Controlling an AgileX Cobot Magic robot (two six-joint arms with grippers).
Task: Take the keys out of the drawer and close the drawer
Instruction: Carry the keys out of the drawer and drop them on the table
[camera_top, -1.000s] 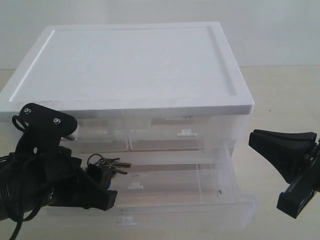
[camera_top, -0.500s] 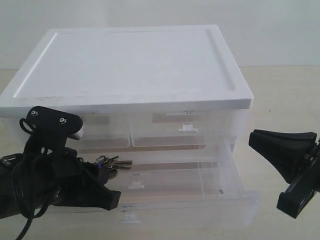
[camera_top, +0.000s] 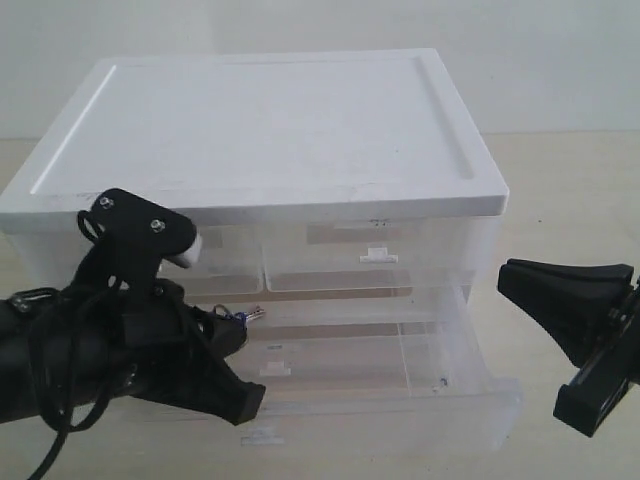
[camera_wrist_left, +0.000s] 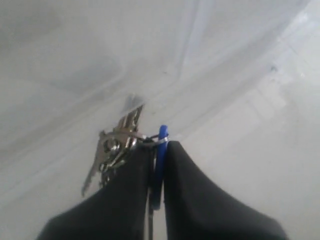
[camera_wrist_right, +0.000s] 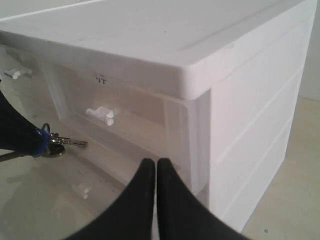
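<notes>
Keys (camera_wrist_left: 115, 150) now pinched in L tool (camera_wrist_left: 158, 147), prev. open.

Nothing legible anywhere; a tiny dark mark (camera_wrist_right: 100, 77) on the cabinet's white rim (camera_wrist_right: 150, 70) is unreadable.

The left gripper (camera_wrist_left: 160, 148) and its arm fill the left half of the open drawer (camera_top: 405, 352) — the right half lies bare, open from above. Its clear front wall (camera_top: 400, 402) bars entry from the front, the upper drawers (camera_top: 340, 262) from behind; the right gripper (camera_wrist_right: 156, 163) stands apart, off its right end.
</notes>
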